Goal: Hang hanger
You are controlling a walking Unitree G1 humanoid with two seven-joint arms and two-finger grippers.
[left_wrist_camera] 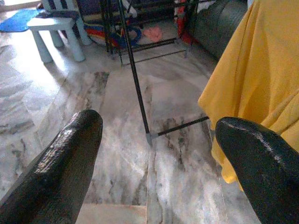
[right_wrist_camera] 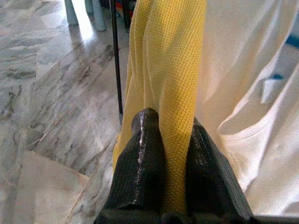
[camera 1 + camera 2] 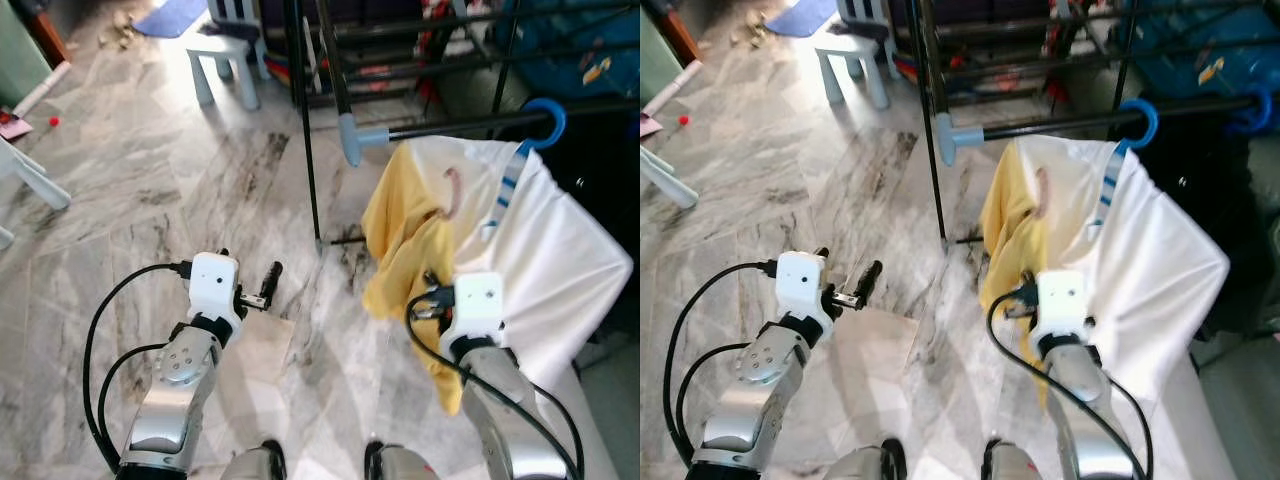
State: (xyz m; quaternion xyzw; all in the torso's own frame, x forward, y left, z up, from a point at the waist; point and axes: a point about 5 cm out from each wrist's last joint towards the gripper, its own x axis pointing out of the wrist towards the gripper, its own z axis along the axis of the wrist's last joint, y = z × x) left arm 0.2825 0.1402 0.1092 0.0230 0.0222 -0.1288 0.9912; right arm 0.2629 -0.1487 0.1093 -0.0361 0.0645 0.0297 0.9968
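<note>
Right gripper (image 2: 161, 140) is pinching a fold of yellow mesh shirt (image 3: 405, 240), likely steadying it so the pink plastic hanger (image 3: 452, 190) inside, near the black metal rack rail (image 3: 450, 127), can hook on. Left gripper (image 1: 159, 140) is hovering spread wide, empty, over marble floor (image 3: 150, 180).

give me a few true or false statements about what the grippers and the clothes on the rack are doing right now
1. The right gripper is shut on the yellow garment. True.
2. The left gripper holds the white garment. False: it is open, holding nothing, above the marble floor.
3. The blue hanger hooks over the rack bar. True.
4. The yellow garment lies flat on the floor. False: it hangs beside the white garment at the rack.
</note>
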